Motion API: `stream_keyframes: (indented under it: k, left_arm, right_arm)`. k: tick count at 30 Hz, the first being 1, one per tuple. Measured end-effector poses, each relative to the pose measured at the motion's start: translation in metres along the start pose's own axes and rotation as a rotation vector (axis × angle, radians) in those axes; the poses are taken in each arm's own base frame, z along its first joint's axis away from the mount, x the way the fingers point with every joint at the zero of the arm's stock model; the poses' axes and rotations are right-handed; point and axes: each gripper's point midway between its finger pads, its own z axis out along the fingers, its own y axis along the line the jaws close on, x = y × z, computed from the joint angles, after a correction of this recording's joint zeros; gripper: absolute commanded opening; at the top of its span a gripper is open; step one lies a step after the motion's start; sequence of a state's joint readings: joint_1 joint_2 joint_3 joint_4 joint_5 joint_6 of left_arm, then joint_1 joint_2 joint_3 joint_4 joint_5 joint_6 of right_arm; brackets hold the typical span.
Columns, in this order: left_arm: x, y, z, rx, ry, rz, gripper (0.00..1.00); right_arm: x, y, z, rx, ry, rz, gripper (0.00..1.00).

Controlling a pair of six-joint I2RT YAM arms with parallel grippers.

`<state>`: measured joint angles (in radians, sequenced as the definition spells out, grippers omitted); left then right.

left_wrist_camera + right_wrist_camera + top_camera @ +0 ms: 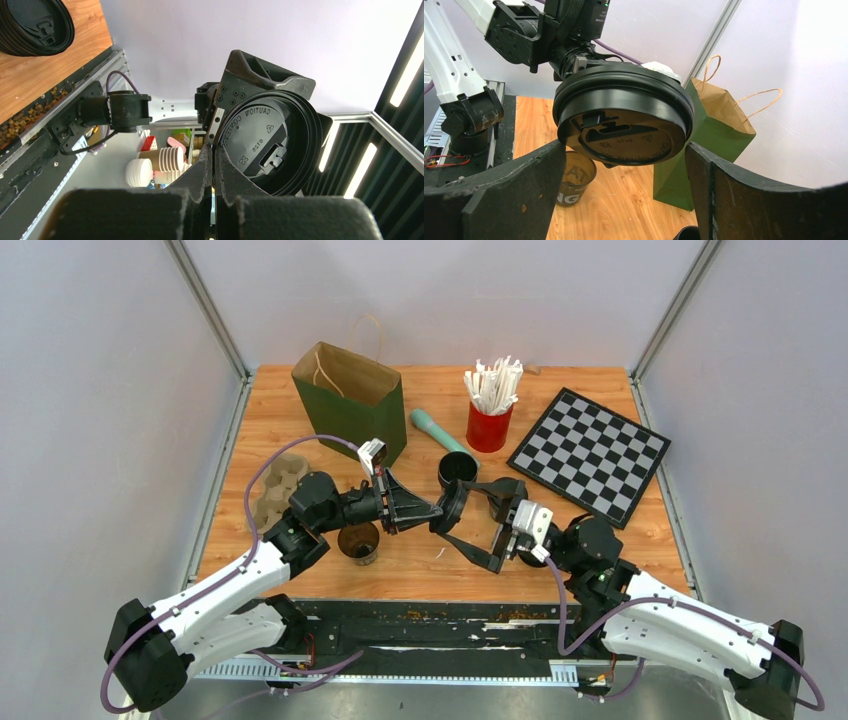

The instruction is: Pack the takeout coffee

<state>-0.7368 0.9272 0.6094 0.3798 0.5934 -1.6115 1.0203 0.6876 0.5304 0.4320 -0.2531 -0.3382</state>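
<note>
Left fingers (195, 177) pinch the black lid (270, 140) by its rim, between the spread right fingers (749, 195).

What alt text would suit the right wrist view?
A black coffee lid, held up by the left arm, sits between the open fingers of the right gripper. Beyond it, a green paper bag and a dark cup stand on the wooden table.

The top view looks down from above and behind the arms over the whole wooden tabletop (420, 565); the left wrist view tilts upward, tight against the round black plastic lid (270, 145); the right wrist view faces that lid as closely, sharing the green paper bag (719, 132) with the top view.
</note>
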Motion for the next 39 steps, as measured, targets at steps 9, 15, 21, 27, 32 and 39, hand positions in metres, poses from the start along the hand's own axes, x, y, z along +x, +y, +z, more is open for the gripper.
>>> stream_keyframes:
  k: [9, 15, 21, 27, 32, 39]
  left_arm:
    - [-0.001, -0.001, 0.000, 0.004, -0.007, 0.000, 0.00]
    - [-0.002, -0.001, 0.000, 0.005, -0.011, -0.001, 0.00]
    - [-0.003, -0.001, 0.001, 0.004, -0.020, -0.001, 0.04]
    - [-0.005, 0.000, 0.000, -0.002, -0.036, 0.000, 0.36]
    - [-0.010, 0.006, -0.003, -0.036, -0.076, 0.020, 0.66]
    - [-0.027, 0.034, -0.022, -0.291, -0.195, 0.167, 0.74]
  right_arm:
    - [-0.004, 0.000, 0.004, 0.006, -0.022, 0.036, 0.93]
    - [-0.003, -0.001, 0.007, 0.014, -0.025, 0.062, 0.82]
    - [-0.003, 0.000, 0.008, 0.016, -0.031, 0.087, 0.77]
    - [-0.003, 0.000, 0.009, 0.016, -0.032, 0.102, 0.74]
    - [-0.003, -0.001, 0.009, 0.027, -0.031, 0.120, 0.72]
    - [0.000, -0.008, 0.001, 0.086, 0.004, 0.175, 0.72]
